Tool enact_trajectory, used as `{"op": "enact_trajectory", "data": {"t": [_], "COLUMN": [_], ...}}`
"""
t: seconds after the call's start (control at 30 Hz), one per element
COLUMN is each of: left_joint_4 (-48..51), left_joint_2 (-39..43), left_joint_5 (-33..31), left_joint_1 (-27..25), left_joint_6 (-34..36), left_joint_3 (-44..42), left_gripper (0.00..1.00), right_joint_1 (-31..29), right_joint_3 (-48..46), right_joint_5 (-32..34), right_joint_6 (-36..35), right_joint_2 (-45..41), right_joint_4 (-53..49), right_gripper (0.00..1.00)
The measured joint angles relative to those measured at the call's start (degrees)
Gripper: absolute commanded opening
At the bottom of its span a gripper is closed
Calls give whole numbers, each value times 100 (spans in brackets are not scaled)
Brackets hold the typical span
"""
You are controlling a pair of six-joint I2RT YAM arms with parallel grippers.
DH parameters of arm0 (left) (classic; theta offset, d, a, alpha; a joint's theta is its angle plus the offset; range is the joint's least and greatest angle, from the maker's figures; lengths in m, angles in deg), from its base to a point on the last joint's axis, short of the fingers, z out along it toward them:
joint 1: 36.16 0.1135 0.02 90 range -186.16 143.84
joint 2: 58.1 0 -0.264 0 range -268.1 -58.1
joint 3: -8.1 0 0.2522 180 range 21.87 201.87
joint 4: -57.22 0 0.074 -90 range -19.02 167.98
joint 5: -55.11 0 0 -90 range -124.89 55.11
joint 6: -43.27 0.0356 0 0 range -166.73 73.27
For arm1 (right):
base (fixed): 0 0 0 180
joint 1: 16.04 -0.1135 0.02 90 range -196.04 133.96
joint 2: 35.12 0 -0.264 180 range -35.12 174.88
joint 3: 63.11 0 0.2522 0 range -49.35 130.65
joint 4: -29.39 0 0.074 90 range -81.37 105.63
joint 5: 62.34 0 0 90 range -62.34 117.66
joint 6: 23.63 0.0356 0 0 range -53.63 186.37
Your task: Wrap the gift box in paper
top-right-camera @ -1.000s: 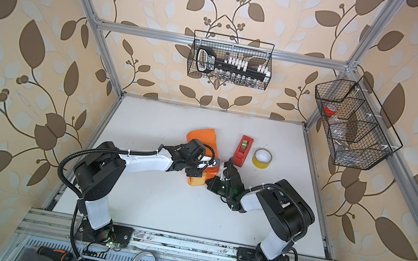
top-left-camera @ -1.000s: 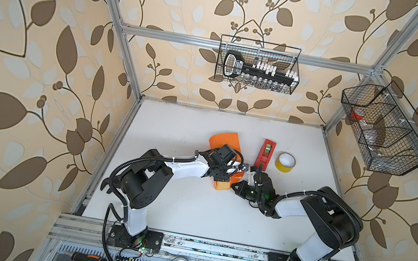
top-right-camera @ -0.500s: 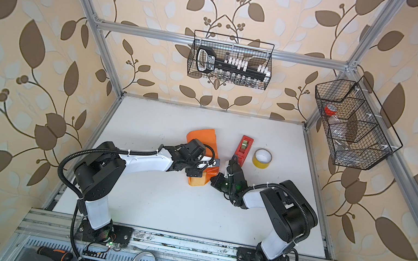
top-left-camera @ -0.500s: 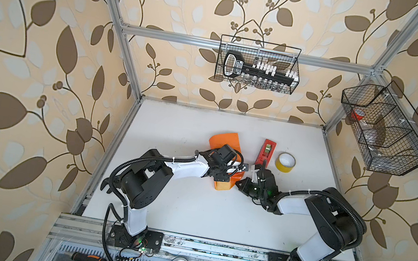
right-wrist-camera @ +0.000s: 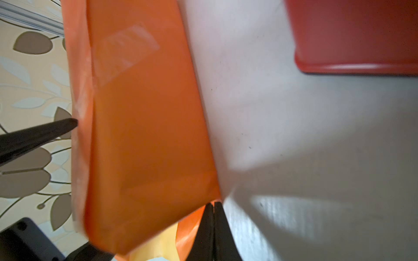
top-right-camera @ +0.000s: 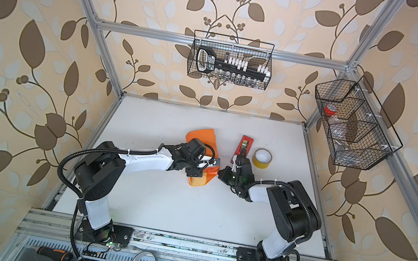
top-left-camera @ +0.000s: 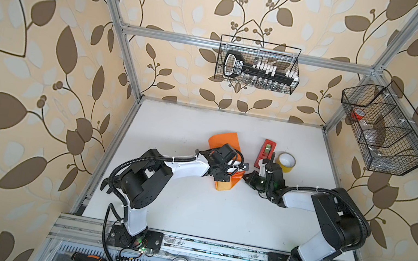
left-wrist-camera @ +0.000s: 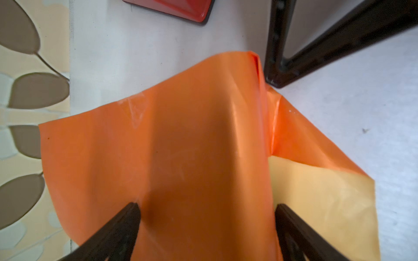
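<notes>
The left pincer [left-wrist-camera: 207, 205] is standing wide open, its two dark fingers [left-wrist-camera: 129, 217] straddling a raised, flat-sided hump of the paper [left-wrist-camera: 192, 146], one down each flank. The gift box itself is not showing in any view, the orange sheet covering the blocky shape there. The right pincer [right-wrist-camera: 213, 203] is pressing shut, tips together, at the lower corner of that wrapped shape where a crease is running up the paper; whether any paper is nipped between the tips cannot be told. In both top views the two pincers are meeting nearly tip to tip over the sheet's right edge, near the middle of the table [top-left-camera: 189, 208]. Outward from there, the glossy orange side is facing up, one flap is lying out toward the back wall [top-left-camera: 236, 95] with a rounded corner, and on the near side a flap is showing its yellow-tan face. Just right of the paper, only a narrow strip of white is separating its edge from the red tape dispenser [top-left-camera: 265, 153], whose near end is sitting close by the right pincer. The yellow tape roll [top-left-camera: 286, 162] is lying just beside the dispenser, on its side away from the paper. Left of the sheet, behind it toward the back wall, and in front of it down to the front rail [top-left-camera: 211, 248], bare white table is lying open.
</notes>
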Motion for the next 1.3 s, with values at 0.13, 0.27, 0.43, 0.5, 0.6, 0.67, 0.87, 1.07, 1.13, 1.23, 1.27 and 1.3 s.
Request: {"op": "enact_trajectory", "data": {"t": [0.13,0.27,0.43,0.5,0.6,0.67,0.87,1.07,1.13,1.23,1.27,1.3], "left_joint_4": [179,267,44,-247,-446,-407,-330,-275,-286,-391,-457,-511], "left_joint_2": [2,114,721,1143,1829,2055,1543,664,487,337,308,289], "left_joint_5": [240,551,837,831,861,968,1639,2573,2857,3222,3346,3458], "left_joint_1": [-2,-28,-35,-17,258,767,2004,1950,1912,1873,1840,1829], "left_joint_6": [-273,-667,-1565,-2142,-3497,-4583,-6717,-7473,-7626,-7792,-7829,-7877], "left_joint_3": [131,234,192,15,-306,-376,-483,-483,-483,-483,-483,-483], "left_gripper": [96,97,98,98,96,93,88,81,79,78,78,78], "right_joint_1": [286,404,415,415,404,372,125,-9,-42,-83,-109,-149], "right_joint_3": [-243,-282,-46,162,557,822,1467,1523,1456,1191,1078,955], "right_joint_5": [-66,9,90,66,-13,-72,-326,-538,-568,-608,-619,-623], "right_joint_6": [-249,-581,-944,-968,-925,-881,-800,-748,-728,-643,-614,-570], "right_joint_2": [-621,-1137,-1342,-1224,-848,-514,439,627,597,452,378,291], "right_joint_4": [-184,-501,-848,-861,-713,-601,-439,-417,-350,-262,-245,-216], "right_gripper": [24,37,57,64,71,75,78,75,74,73,73,72]}}
